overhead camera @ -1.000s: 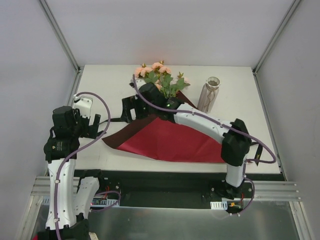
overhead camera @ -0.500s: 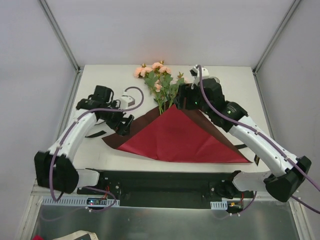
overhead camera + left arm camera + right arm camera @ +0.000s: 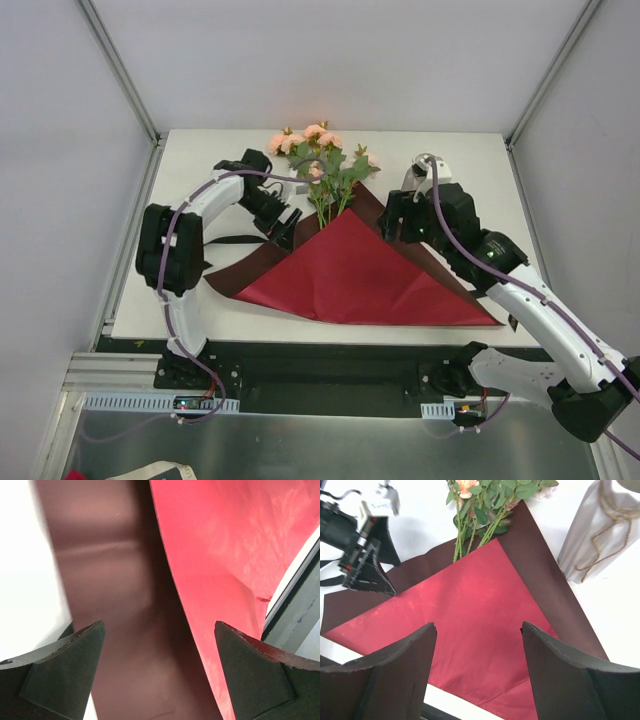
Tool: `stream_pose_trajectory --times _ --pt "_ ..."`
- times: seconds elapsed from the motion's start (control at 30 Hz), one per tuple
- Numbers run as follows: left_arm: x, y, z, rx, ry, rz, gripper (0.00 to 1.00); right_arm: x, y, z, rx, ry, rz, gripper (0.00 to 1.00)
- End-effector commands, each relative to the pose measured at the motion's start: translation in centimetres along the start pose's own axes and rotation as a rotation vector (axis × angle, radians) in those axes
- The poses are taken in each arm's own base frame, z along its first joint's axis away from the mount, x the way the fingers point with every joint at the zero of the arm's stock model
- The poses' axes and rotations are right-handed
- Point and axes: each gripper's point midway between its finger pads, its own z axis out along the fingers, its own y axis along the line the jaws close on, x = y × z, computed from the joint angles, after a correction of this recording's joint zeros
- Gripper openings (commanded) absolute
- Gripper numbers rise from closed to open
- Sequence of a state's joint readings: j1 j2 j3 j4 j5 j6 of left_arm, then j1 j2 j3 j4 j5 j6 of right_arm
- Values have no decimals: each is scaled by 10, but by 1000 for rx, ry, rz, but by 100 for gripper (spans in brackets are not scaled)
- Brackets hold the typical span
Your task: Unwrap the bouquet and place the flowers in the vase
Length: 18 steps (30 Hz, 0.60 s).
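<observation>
The bouquet's dark red paper (image 3: 350, 275) lies spread flat, a bright red flap (image 3: 470, 605) folded over its dark maroon side (image 3: 115, 605). The flowers (image 3: 320, 160) lie at the sheet's far corner, their green stems (image 3: 465, 535) running under the flap's tip. My left gripper (image 3: 287, 228) hangs open just above the flap's left edge, beside the stems, and also shows in the left wrist view (image 3: 160, 670). My right gripper (image 3: 479, 626) is open above the red flap with nothing between its fingers. The vase (image 3: 600, 530) stands upright to its right, off the paper; the right arm hides it from above.
A black ribbon (image 3: 225, 240) trails on the white table (image 3: 180, 300) left of the paper. The paper's near edge lies close to the table's front edge. Enclosure walls and metal posts (image 3: 130, 90) border the table on three sides.
My left gripper has swung from the table's left side across to the flap's left edge by the stems. My right arm has drawn back from the flowers to the right, now covering the vase from above.
</observation>
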State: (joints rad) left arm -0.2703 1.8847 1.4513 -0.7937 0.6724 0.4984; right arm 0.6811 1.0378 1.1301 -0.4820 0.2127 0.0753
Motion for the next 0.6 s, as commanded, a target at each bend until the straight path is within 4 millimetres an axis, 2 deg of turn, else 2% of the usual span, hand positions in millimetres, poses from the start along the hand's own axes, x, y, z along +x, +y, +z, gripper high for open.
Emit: stream_pose_trajectory --times 0.0,0.17,0.3,0.33,0.4,0.43,0.47,0.53,0.57 --pt "-5 -17 30 93 61 78 90 2 -11 -3 24 -1 26 72" --pt "-12 -14 54 114 95 92 89 3 -17 -1 25 9 51 72" --pt "-21 -8 58 111 87 96 87 2 -17 0 6 14 67 71" --pt "-22 -8 58 116 85 97 84 1 -16 0 3 15 71 71" --pt "-24 -11 59 127 78 105 76 0 -16 0 -5 14 83 70" --pt "-23 -12 60 131 82 108 63 -1 -15 1 -10 15 85 70" --pt "-23 -15 60 132 81 116 57 -2 -14 0 -18 13 90 70" --pt "-22 -17 59 131 85 122 36 -3 -15 1 -18 13 93 70" --pt "-22 -20 58 132 83 132 31 -3 -16 1 -17 15 100 70"
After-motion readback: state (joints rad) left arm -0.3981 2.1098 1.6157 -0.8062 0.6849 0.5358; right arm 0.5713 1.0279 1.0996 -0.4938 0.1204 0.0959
